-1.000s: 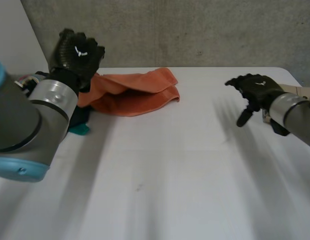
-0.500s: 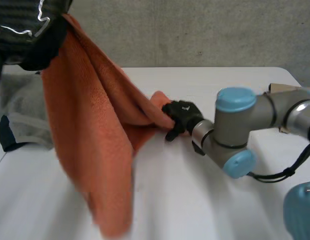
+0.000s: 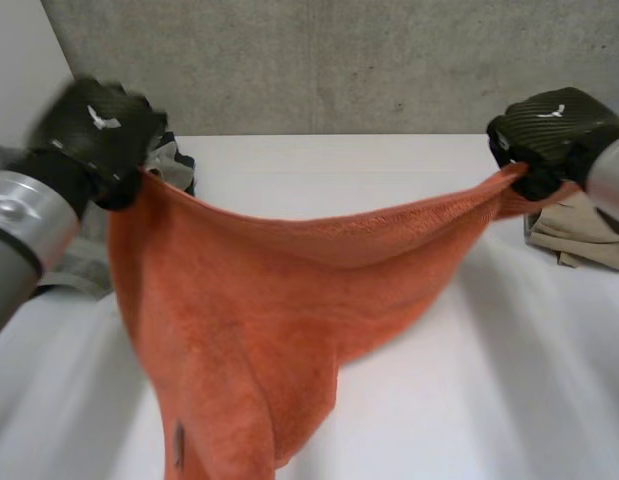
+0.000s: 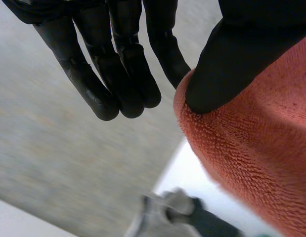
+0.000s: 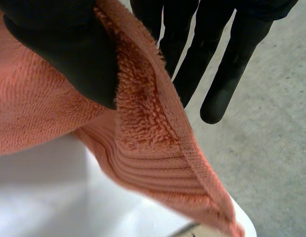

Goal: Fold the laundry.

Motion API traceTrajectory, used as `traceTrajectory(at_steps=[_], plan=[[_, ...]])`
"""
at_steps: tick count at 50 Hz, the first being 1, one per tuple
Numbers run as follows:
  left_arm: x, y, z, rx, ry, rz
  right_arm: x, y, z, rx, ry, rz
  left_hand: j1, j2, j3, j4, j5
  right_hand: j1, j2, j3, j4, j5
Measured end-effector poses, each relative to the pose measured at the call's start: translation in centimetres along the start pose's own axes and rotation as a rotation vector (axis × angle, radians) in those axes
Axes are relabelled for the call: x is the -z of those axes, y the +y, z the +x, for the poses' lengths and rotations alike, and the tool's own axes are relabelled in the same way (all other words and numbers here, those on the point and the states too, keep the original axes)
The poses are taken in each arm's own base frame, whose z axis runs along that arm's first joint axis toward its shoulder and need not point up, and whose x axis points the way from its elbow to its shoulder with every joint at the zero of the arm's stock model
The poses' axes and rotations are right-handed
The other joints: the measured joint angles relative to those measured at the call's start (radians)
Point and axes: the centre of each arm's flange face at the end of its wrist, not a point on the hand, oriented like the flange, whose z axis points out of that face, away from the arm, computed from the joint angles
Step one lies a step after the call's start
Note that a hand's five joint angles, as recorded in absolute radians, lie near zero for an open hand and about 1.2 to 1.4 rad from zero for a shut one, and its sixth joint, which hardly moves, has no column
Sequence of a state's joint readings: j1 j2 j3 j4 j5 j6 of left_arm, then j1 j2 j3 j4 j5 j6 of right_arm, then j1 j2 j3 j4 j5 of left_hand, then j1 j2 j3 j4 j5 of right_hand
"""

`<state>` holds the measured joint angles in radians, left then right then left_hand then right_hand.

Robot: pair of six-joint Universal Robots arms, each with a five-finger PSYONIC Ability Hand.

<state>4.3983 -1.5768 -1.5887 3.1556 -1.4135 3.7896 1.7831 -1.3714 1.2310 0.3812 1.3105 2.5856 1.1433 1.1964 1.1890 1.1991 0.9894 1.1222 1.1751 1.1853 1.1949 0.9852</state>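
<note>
An orange towel (image 3: 259, 300) hangs in the air above the white table (image 3: 509, 380), stretched between both hands. My left hand (image 3: 94, 130) grips one upper corner, and my right hand (image 3: 549, 125) grips the opposite upper corner. The top edge sags between them and the rest drapes down toward the table's near edge. In the left wrist view the thumb (image 4: 227, 64) presses the towel (image 4: 251, 153) while the other fingers (image 4: 118, 79) stay straight beside it. In the right wrist view the thumb (image 5: 68, 54) pinches the towel's hem (image 5: 148, 133) against the hand.
A pile of grey and dark garments (image 3: 84, 260) lies at the table's left side, seen too below the left hand (image 4: 167, 212). A folded beige cloth (image 3: 579, 235) sits at the right edge. A concrete wall (image 3: 339, 60) stands behind the table.
The right hand has closed on the towel's far corner and lifted it up to the right. The left hand has drawn back to the left, so the towel is now spread between them.
</note>
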Motion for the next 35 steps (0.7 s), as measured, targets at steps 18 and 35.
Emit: traceTrajectory(at_steps=[18, 35], plan=[[-13.1, -0.2, -0.6, 0.059, -0.043, 0.109, -8.4, 0.9, -0.1, 0.132, 0.014, 0.079, 0.000, 0.000, 0.000, 0.000, 0.000, 0.000, 0.000, 0.000, 0.000, 0.000], [-11.2, -8.8, -8.8, 0.070, -0.405, 0.415, -9.6, -7.2, 7.0, 0.044, 0.438, 0.675, 0.000, 0.000, 0.000, 0.000, 0.000, 0.000, 0.000, 0.000, 0.000, 0.004]])
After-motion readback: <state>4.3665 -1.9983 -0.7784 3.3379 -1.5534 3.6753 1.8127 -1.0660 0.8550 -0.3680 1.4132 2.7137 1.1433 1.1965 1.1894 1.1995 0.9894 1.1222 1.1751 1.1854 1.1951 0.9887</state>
